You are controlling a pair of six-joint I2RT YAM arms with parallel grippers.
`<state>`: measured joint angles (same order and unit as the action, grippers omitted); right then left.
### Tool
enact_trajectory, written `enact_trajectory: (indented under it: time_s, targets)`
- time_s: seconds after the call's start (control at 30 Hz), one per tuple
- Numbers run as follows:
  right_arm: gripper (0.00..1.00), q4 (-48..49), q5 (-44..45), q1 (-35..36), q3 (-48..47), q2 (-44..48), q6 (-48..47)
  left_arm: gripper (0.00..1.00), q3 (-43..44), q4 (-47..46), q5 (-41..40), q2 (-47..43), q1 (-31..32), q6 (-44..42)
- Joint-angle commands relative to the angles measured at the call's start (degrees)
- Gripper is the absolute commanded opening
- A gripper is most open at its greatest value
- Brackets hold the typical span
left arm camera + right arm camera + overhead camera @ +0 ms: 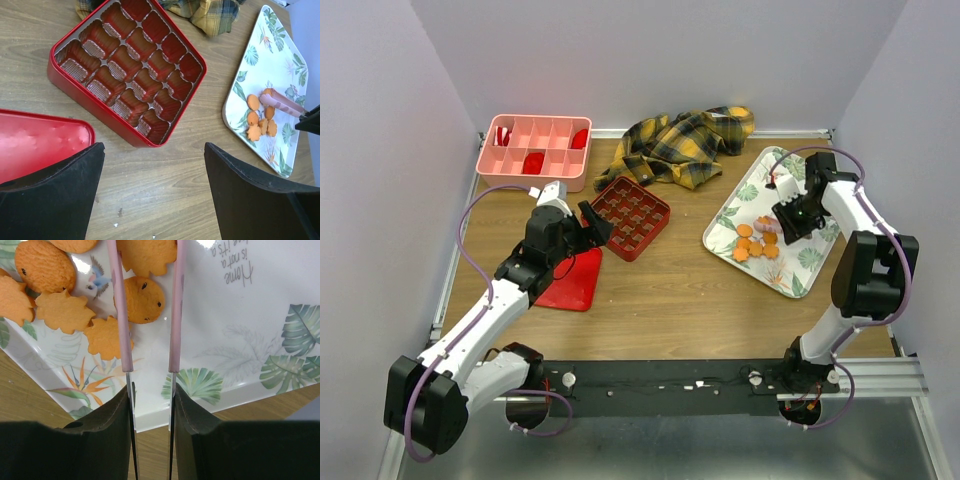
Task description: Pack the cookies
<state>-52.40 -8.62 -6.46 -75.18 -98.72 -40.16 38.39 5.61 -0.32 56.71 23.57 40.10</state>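
Orange cookies (757,240) lie in a loose cluster on the near-left part of a white tray (745,200) printed with green leaves, which sits at an angle on the right side of the wooden counter (670,310). Some are round with dark specks and others have scalloped edges; several touch or overlap. The right tool (790,215) hangs over the tray just beside them, its two fingers pressed in on a pair of pink tongs (120,315), gripped at the metal end. The tongs' two arms reach out over the cluster and straddle one scalloped cookie near their tips. I cannot tell whether they pinch it or only stand on either side.

Well to the left, about mid-counter, sits the red gridded box (631,217), its rows of square cups open to view. Just near-left of it lies a flat red lid (570,285). The left tool (154,145) hovers above the lid and the box's near corner, fingers spread wide with nothing between them. At the far left a pink compartment bin (535,150) holds a few dark-red pieces (533,162). A yellow-and-black plaid cloth (685,140) is bunched by the far wall between bin and tray.
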Motion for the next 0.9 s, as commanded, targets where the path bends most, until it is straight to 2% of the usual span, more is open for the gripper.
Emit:
enact_trajectory:
  time_s: [0.0,0.17,0.43,0.6,0.87]
  targets:
    - [0.29,0.46,-2.09,1.27,-2.43,3.35,-0.88,0.91,2.04,1.77,-1.0,-1.33,-0.72,-2.39]
    - [0.29,-0.33,-6.92,4.61,-3.92,5.9,-1.06,0.91,3.27,4.5,-2.67,-2.83,-1.33,-4.32]
    - [0.29,-2.27,-13.08,18.92,-11.12,5.47,-0.18,0.91,2.74,6.43,-3.02,-3.97,-1.95,-4.5]
    - [0.29,-3.58,-14.23,27.88,-21.47,-0.94,0.52,0.91,1.6,6.43,-3.02,-5.11,-2.04,-3.36]
    - [0.3,-3.76,-12.65,35.9,-35.38,-13.6,2.19,0.91,0.19,7.84,-4.08,-7.57,-2.13,-2.04]
